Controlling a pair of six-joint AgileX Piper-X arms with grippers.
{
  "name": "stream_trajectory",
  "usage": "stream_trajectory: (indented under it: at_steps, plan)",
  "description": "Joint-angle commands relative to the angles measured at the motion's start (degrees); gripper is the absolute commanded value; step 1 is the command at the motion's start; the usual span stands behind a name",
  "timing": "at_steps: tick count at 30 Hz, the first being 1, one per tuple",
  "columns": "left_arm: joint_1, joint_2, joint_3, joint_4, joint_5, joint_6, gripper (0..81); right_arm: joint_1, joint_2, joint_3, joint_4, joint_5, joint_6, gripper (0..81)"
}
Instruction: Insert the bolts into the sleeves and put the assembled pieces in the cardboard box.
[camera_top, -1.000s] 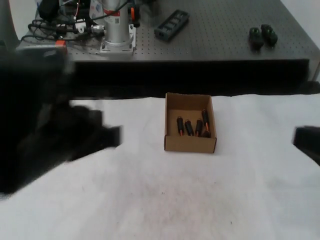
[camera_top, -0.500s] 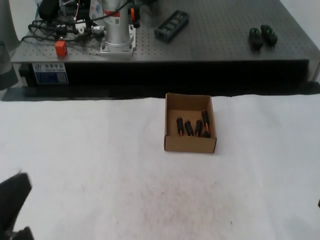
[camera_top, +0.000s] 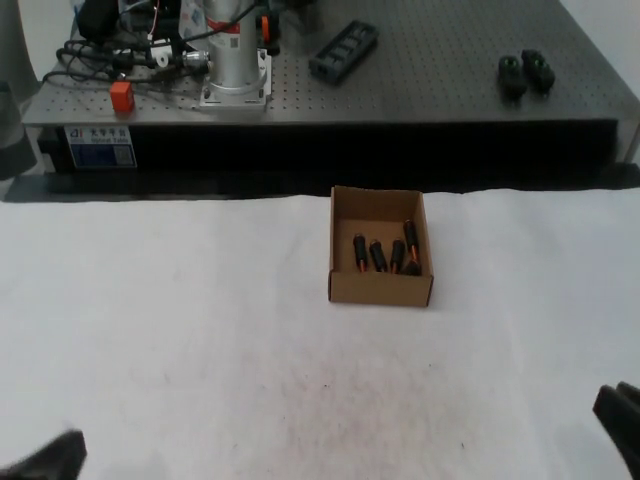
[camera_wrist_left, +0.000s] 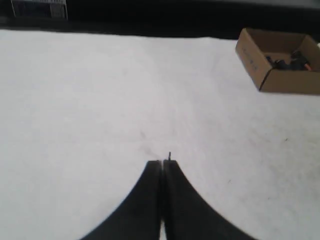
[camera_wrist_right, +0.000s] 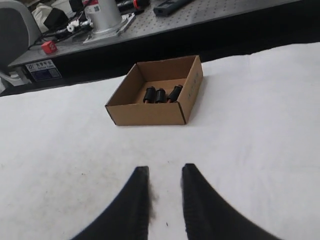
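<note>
Table (camera_top: 200, 330): covered in white cloth; it carries the cardboard box, which is the reference point for all positions below.
Perforated platform (camera_top: 420, 60): stands behind the cardboard box, beyond the far edge of the table; it plays no part in the task.
Cardboard box (camera_top: 380, 285): sits upright with its top open. It appears again in the left wrist view (camera_wrist_left: 280, 82) and the right wrist view (camera_wrist_right: 150, 112).
Left gripper (camera_wrist_left: 161, 165): well apart from the box on its near-left side. The fingers are clenched together with nothing between them.
Right gripper (camera_wrist_right: 165, 169): well apart from the box on its near side. The fingers are parted and hold nothing.
Assembled pieces (camera_top: 385, 255): four counted in the high view, dark with orange ends. They lie side by side on the box floor against its near wall, and some are also seen from the right wrist (camera_wrist_right: 160, 95).
Change: a second ago a large arm hung just left of the box and another stood at its right. Both have since withdrawn toward the near edge of the table, and the box and its contents have not shifted.
Finding: every bolt-and-sleeve piece I can find lies in the box, and both grippers are empty and retired. In my judgement the task is complete or at its last retreat.
</note>
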Motion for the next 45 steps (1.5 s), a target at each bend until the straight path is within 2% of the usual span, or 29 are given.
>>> stream_trajectory:
  at_steps: [1, 6, 15, 24, 32, 45]
  plan:
    - [-0.1, -0.5, 5.1, -3.8, -0.9, -1.7, 0.6, 0.2, 0.3, -0.2, -2.6, 1.2, 0.3, 17.8]
    - [-0.1, -0.5, 6.2, -4.3, -0.6, -1.8, 0.6, 0.2, 0.3, -0.2, 0.4, 2.0, 0.3, 17.8]
    - [-0.1, -0.5, 6.2, -4.2, -0.6, -1.8, 0.6, 0.2, 0.3, 0.2, 7.0, 10.1, 0.3, 17.8]
    - [-0.1, -0.5, 6.2, -4.2, -0.6, -1.8, 0.6, 0.2, 0.3, 7.1, 1.0, 9.8, 4.6, 17.8]
    - [-0.1, -0.5, 6.2, -4.2, -0.6, -1.8, 0.6, 0.2, 0.3, 7.8, -1.8, 10.0, 9.6, 17.8]
    - [-0.1, -0.5, 6.2, -4.2, -0.6, -1.8, 0.6, 0.2, 0.3, 7.8, -0.4, 10.0, 9.6, 17.8]
